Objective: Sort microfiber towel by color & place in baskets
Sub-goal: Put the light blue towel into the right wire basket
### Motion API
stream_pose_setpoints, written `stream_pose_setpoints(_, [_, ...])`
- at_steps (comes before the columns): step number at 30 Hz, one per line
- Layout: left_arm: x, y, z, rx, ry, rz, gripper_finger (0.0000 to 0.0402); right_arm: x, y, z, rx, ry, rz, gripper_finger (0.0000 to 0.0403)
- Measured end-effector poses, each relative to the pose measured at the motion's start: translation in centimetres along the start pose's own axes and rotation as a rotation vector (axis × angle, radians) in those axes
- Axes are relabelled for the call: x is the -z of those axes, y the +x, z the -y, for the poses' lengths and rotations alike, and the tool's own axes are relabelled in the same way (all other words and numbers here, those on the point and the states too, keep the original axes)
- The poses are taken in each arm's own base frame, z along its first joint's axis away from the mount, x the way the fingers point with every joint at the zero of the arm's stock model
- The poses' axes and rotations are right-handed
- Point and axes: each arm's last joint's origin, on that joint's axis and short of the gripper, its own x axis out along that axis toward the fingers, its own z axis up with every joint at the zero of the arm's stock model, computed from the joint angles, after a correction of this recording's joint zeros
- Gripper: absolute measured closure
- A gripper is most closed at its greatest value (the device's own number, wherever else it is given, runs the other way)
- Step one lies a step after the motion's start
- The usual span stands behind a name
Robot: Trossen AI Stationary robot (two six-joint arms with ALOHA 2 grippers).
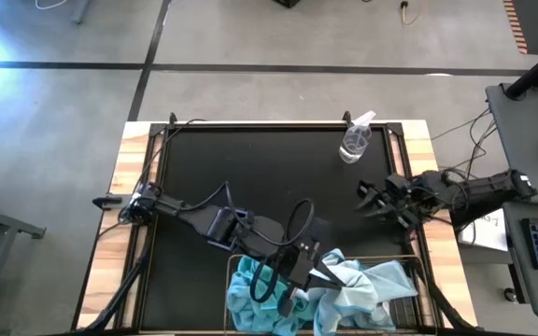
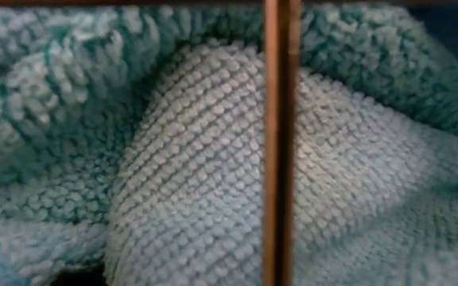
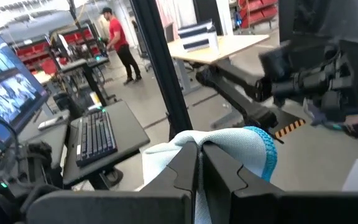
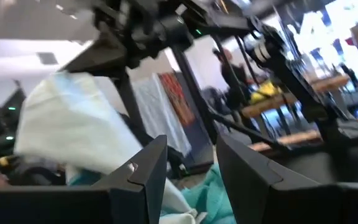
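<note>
Spray bottle [image 1: 355,140] standing apart on tabletop [image 1: 250,168]; left pincer [image 3: 199,155] pinching pale towel [image 3: 229,146]; right pincer [image 1: 370,198] spread, empty.

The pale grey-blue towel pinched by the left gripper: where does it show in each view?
High view: pale grey-blue towel at bottom centre, beside the left gripper.
Low view: cannot tell which cloth it is.
Left wrist view: centre, between the shut fingers.
Right wrist view: left, hanging pale.
Shared landmark: the turquoise towels under it.
</note>
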Motion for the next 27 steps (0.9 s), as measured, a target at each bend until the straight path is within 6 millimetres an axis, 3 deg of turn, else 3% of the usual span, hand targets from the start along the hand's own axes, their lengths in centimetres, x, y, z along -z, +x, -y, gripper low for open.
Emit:
stream_pose_setpoints(8, [-1.2, -1.8, -0.2, 0.018, -0.018, -0.065, 0.0401, -3.1, 4.7, -1.0, 0.019, 0.051, -0.180, 0.0268])
stream_pose_setpoints(15, [-1.0, -2.2, -0.3, -0.025, -0.028, -0.122, 0.0401, -2.9, 8.0, -1.7, 0.334, 0.087, -0.473, 0.0268])
stream_pose_setpoints(18, [-0.8, -2.3, -0.3, -0.041, -0.025, -0.153, 0.0401, -4.2, 9.6, -3.3, 0.341, 0.043, -0.482, 0.0268])
stream_pose_setpoints(22, [-0.6, -2.3, -0.2, -0.036, -0.025, -0.177, 0.0402, -6.0, 10.9, -5.3, 0.378, -0.026, -0.489, 0.0268])
stream_pose_setpoints(27, [-0.4, -2.4, -0.2, -0.033, -0.025, -0.203, 0.0401, -8.0, 10.8, -7.1, 0.595, -0.125, -0.504, 0.0268])
